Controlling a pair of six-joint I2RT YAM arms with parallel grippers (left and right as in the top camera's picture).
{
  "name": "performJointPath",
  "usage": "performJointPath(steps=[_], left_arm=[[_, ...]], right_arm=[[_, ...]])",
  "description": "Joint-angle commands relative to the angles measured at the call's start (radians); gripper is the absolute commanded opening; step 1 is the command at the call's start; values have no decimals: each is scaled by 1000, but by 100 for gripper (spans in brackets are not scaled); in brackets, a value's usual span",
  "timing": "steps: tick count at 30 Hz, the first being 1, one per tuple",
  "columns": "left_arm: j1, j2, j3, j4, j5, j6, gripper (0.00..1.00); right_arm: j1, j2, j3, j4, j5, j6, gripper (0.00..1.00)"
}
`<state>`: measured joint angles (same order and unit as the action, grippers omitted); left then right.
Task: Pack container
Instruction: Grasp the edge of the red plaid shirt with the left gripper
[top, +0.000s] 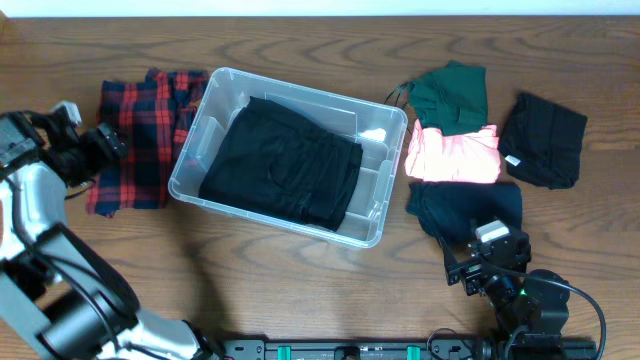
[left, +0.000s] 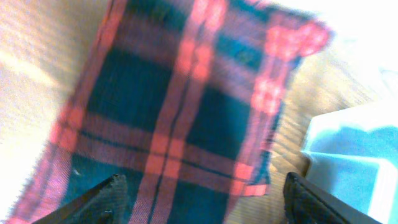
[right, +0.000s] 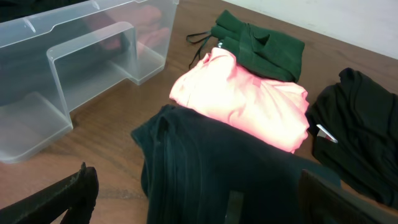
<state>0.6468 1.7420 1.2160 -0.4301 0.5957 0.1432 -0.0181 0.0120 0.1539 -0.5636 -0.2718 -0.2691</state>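
Container (top: 192, 150) holds a black garment (top: 285, 160). Left gripper (left: 205, 185), spread wide and empty, faces plaid cloth (left: 174, 106). Right gripper (right: 198, 177) is likewise spread and empty over dark clothing (right: 186, 149).

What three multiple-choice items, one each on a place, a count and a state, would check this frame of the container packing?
1. Where does the plaid cloth lie relative to the container?
A. inside it
B. on the table, outside it, on the left arm's side
C. draped over its rim

2. How many garments lie on the table on the right arm's side of the container?
A. two
B. four
C. six

3. What state is the container in?
A. empty
B. lidded
C. open, holding a black garment

1 B: the overhead view shows the cloth lying on the wood outside the wall.
2 B: a green piece, a pink piece, a dark piece and a black piece.
3 C: no lid is on it and black fabric covers most of its base.
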Motion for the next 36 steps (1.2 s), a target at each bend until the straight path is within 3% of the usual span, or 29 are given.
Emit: performJointPath(steps=[1,5,15,22,25,30,36], left_arm=[[0,-25,-3,-3,15,232,82],[0,9,-3,30,13,361,82],[1,144,-3,95,-7,350,83],[1,243,-3,93,75,349,82],[8,278,-3,92,-8,237,82],[35,301,-3,83,-241,-65,78],[93,300,-8,-42,-381,-431,73]], right_arm=[[-14,-6,-2,-1,3,11,99],[-14,-6,-2,-1,3,11,100],[-14,-6,-2,-1,3,11,99],[-14,-6,-2,-1,3,11,99],[-14,-6,-2,-1,3,11,99],[-14,-6,-2,-1,3,11,99],[-14,-6,-2,-1,3,11,99]])
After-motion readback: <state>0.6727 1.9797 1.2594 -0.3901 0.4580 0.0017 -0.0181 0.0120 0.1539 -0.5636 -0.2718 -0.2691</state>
